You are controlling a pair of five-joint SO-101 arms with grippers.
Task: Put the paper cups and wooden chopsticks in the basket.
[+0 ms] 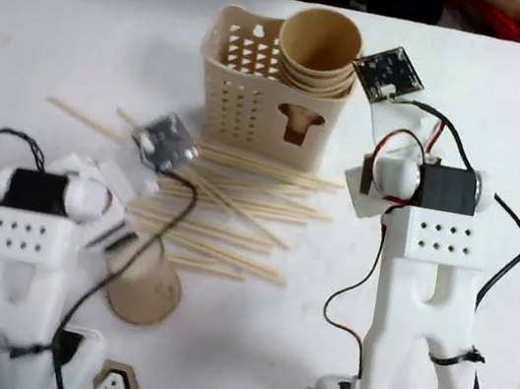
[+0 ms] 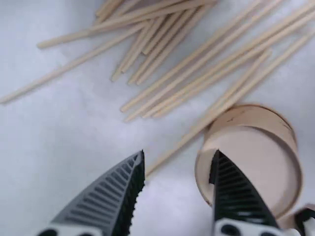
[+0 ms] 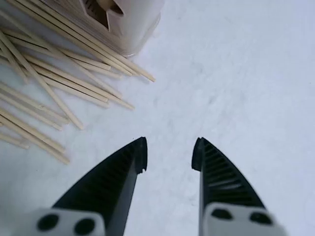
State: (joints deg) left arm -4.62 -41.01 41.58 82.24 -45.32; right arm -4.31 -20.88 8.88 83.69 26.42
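Paper cups (image 1: 320, 47) sit nested in a stack inside the cream perforated basket (image 1: 248, 88), at its right end, with the basket at the far side of the white table (image 1: 69, 23). One more cup, a loose paper cup (image 1: 143, 287), lies on the table near the left arm, close to the near edge of the chopstick pile. The wooden chopsticks (image 1: 232, 212) are scattered flat across the table in front of the basket, the farthest ones touching or just beside its front wall (which of the two cannot be made out). The left gripper (image 2: 178, 156) hovers above the table with its jaws wide apart and nothing held; one black finger (image 2: 231, 191) overlaps the loose paper cup's (image 2: 256, 162) rim in the wrist view, though contact cannot be confirmed, and a chopstick end lies on the table between the fingers. The right gripper (image 3: 170, 147) is likewise spread and holds nothing, over bare table beside the basket's (image 3: 128, 24) corner and the pile's (image 3: 54, 83) edge.
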